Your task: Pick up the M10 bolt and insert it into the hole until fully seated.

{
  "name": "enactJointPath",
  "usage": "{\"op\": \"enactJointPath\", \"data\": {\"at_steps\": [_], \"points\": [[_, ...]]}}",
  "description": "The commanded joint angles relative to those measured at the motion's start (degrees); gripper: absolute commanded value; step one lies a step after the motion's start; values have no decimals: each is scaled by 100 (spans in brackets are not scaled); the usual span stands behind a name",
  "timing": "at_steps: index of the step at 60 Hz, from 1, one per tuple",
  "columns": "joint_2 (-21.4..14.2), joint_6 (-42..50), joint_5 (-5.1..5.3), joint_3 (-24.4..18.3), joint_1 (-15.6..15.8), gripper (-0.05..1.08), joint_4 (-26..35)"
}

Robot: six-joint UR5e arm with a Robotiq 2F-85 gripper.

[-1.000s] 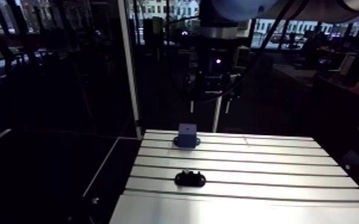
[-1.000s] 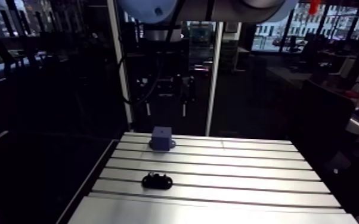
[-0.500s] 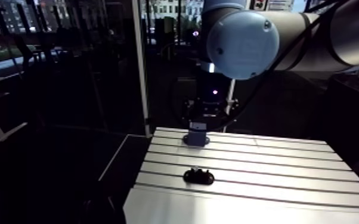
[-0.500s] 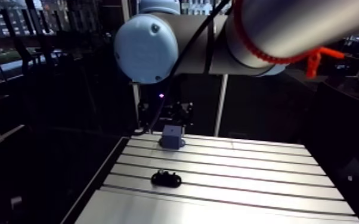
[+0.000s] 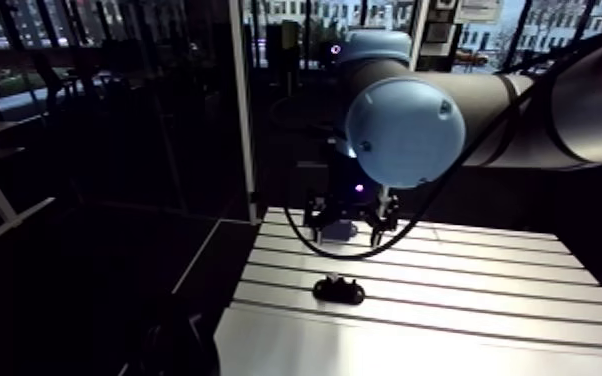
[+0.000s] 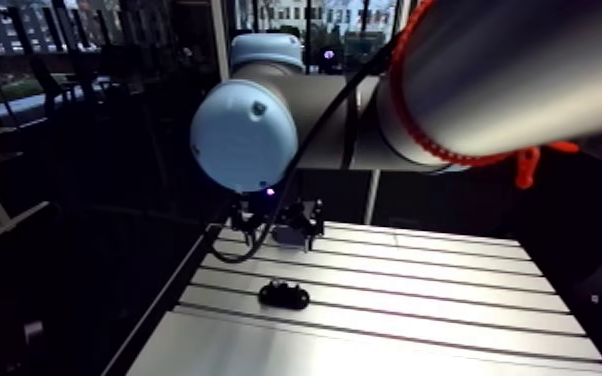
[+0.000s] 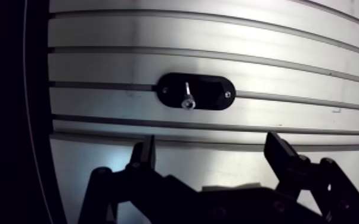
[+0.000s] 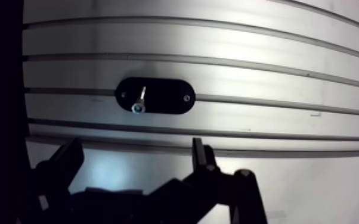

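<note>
The black oval holder [image 7: 213, 93] lies on the slotted bench [image 7: 289, 59], across one of its grooves. It carries the one thing in it, the M10 bolt [image 7: 186, 96], a slim bright piece sitting off-centre in the holder, nearer one rounded end than the other. I cannot tell whether its head points up or down. A small screw shows near each end of the holder.

In the wrist view the pincer [image 7: 212, 140] hangs short of the holder and clear of it. Its two dark fingers [image 7: 148, 150] are spread wide with only bare bench between them, and they grip nothing.

In the arm view a blue block [image 5: 337, 231] stands on the bench beyond the holder. It is partly hidden by the pincer, which hangs in front of it.
</note>
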Motion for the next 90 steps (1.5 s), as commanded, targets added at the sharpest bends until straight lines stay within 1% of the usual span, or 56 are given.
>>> {"op": "enactJointPath", "data": {"at_steps": [1, 22, 34, 43, 47, 54, 61, 67, 72, 78, 85, 87, 90], "points": [[125, -54, 0, 204, 89, 1, -221], [362, -91, 7, 259, 125, 1, -381], [506, -206, 16, 261, 160, 1, -711], [534, -214, 17, 259, 194, 1, -779], [668, -214, 17, 259, 195, 1, -854], [736, -223, 24, 251, 195, 1, -1005], [753, -215, 26, 251, 204, 1, -1009], [772, -214, 17, 251, 203, 7, -1018], [772, -214, 17, 251, 203, 9, -1018], [772, -214, 8, 251, 197, 16, -1018], [788, -205, 8, 267, 197, 22, -1018], [805, -205, 8, 268, 195, 25, -1018], [807, -205, 8, 268, 195, 27, -1018]]}}
